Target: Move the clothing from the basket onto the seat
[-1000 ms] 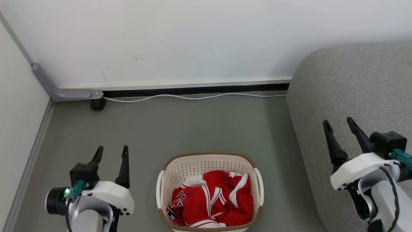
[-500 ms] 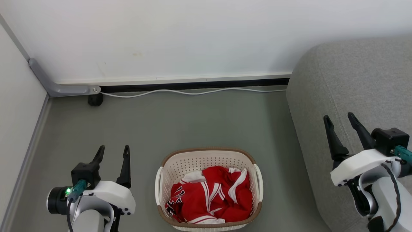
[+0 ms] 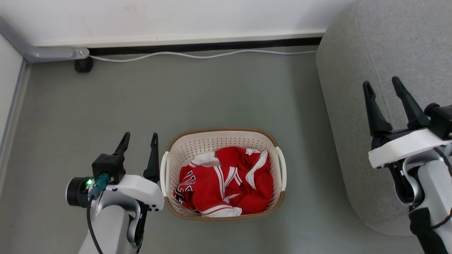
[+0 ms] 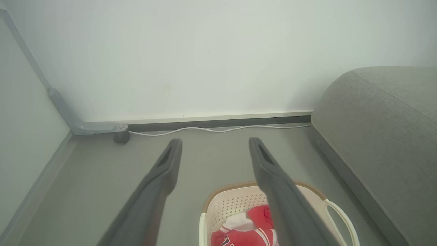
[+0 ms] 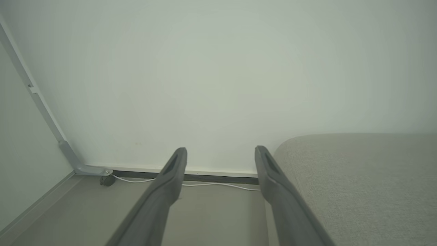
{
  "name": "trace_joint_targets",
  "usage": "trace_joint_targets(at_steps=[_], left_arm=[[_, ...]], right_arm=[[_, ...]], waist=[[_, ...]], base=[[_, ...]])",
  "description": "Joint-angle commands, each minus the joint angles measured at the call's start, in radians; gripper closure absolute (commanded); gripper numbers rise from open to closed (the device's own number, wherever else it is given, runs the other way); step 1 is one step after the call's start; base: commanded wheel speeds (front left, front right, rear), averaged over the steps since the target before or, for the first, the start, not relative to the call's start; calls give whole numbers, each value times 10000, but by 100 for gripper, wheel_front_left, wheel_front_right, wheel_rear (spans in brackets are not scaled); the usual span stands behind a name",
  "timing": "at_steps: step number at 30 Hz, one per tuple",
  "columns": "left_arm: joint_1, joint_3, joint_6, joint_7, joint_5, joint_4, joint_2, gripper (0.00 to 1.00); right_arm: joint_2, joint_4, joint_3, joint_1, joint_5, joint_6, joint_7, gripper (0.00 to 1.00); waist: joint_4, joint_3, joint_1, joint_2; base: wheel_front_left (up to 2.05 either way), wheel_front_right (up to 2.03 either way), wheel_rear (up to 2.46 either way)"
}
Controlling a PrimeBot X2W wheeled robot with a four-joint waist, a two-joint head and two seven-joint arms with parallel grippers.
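Lying crumpled in the basket on the floor, the clothing had not yet been touched. The left gripper hung just left of the basket, jaws wide and empty, seemingly readied for a reach inside. The right gripper, equally spread, hovered over the seat at the right, holding nothing.

The left tool sits at the lower left of the head view, its two dark fingers spread wide, pointing forward and gripping nothing. The right tool sits further up at the right (likewise spread, likewise empty).
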Motion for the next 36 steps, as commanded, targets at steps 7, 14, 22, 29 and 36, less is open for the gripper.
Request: trace_joint_targets(at_steps=[7,14,22,29,36], left_arm=[[-1055,-462,468,-105,-523,-197,142,0],[-1510,-983,645,-105,-976,-15,142,0],[-2500,-1745,701,-105,-1196,510,141,0],[-3732,-2699,517,-105,-1282,1591,141,0],[-5125,-4233,290,-105,-1256,3681,141,0]], right_arm=[[-304,-887,-101,-841,-2,73,-134,0],[-344,-1388,-255,-1290,1,73,-134,0],[-450,-2201,-81,-1843,68,73,-134,0],[-343,-2685,224,-2387,169,73,-134,0],[-128,-3057,617,-2814,243,73,-134,0]], waist=[[-209,1859,0,0],[-277,2826,0,0],[-571,4221,0,0],[-945,5220,0,0],[-1336,5849,0,0]], base=[[0,0,0],[0,0,0],[0,0,0],[0,0,0],[0,0,0]])
